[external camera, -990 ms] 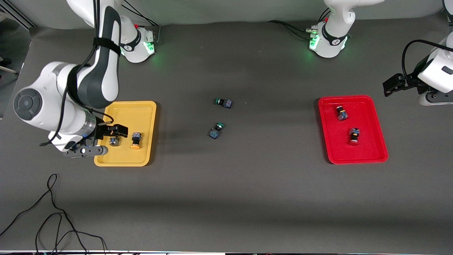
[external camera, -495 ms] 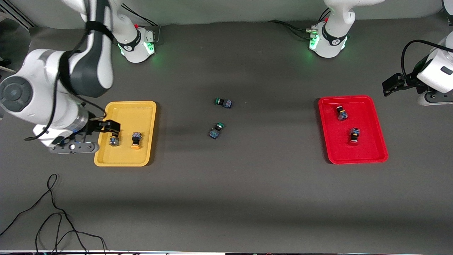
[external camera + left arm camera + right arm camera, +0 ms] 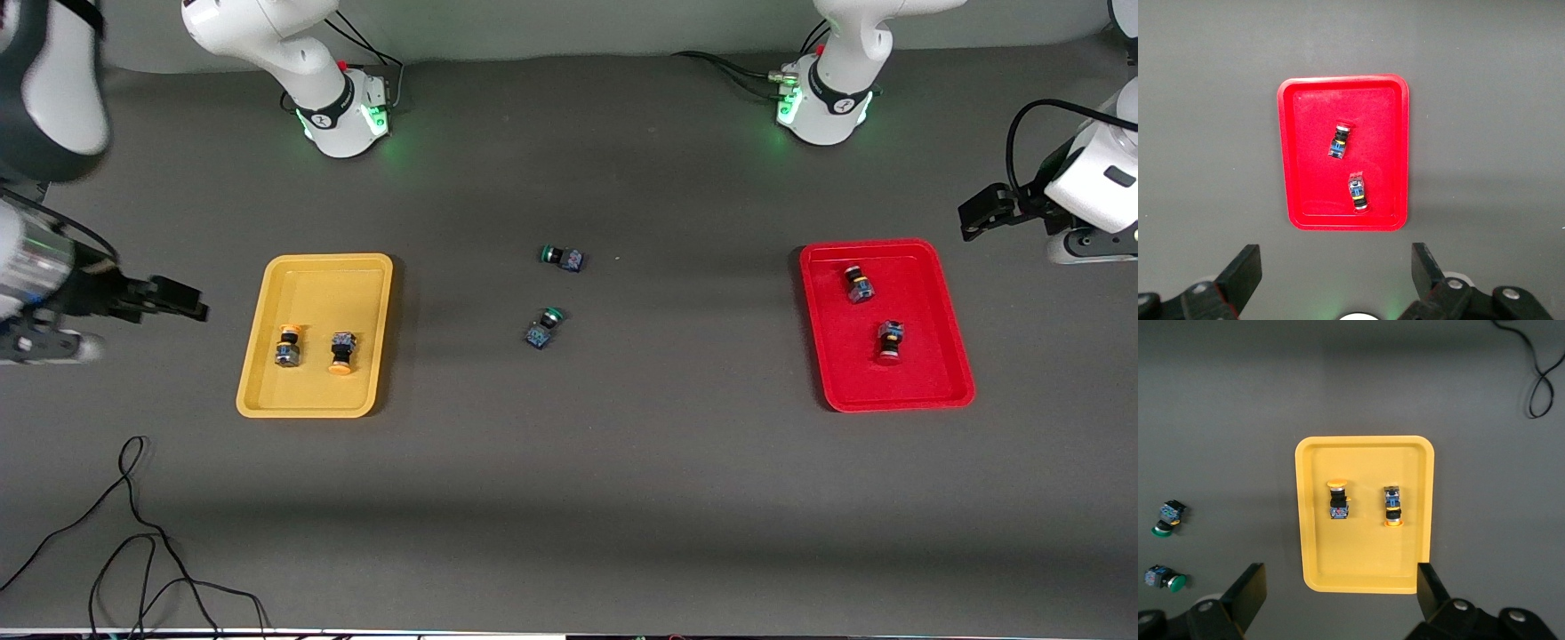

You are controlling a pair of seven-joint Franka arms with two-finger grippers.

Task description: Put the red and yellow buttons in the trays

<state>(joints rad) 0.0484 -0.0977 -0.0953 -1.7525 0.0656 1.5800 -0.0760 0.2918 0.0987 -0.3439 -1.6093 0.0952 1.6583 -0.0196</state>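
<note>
Near the tabletop's right-arm edge, pulled back off the yellow tray (image 3: 314, 270) with right gripper (image 3: 169, 300) jaws wide and empty, both yellow buttons (image 3: 287, 345) inside, red buttons (image 3: 859, 284) in red tray (image 3: 942, 293), left gripper (image 3: 982, 213) waiting, jaws empty, spread: task apparently finished.

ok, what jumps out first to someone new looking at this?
Two bright trays: the yellow tray toward the right arm's end of the table holds two yellow-capped buttons, and the red tray toward the left arm's end holds two red-capped buttons. Between them, two green-capped switches lie on the bare table. The right gripper and left gripper hang open, each beside its tray.
</note>
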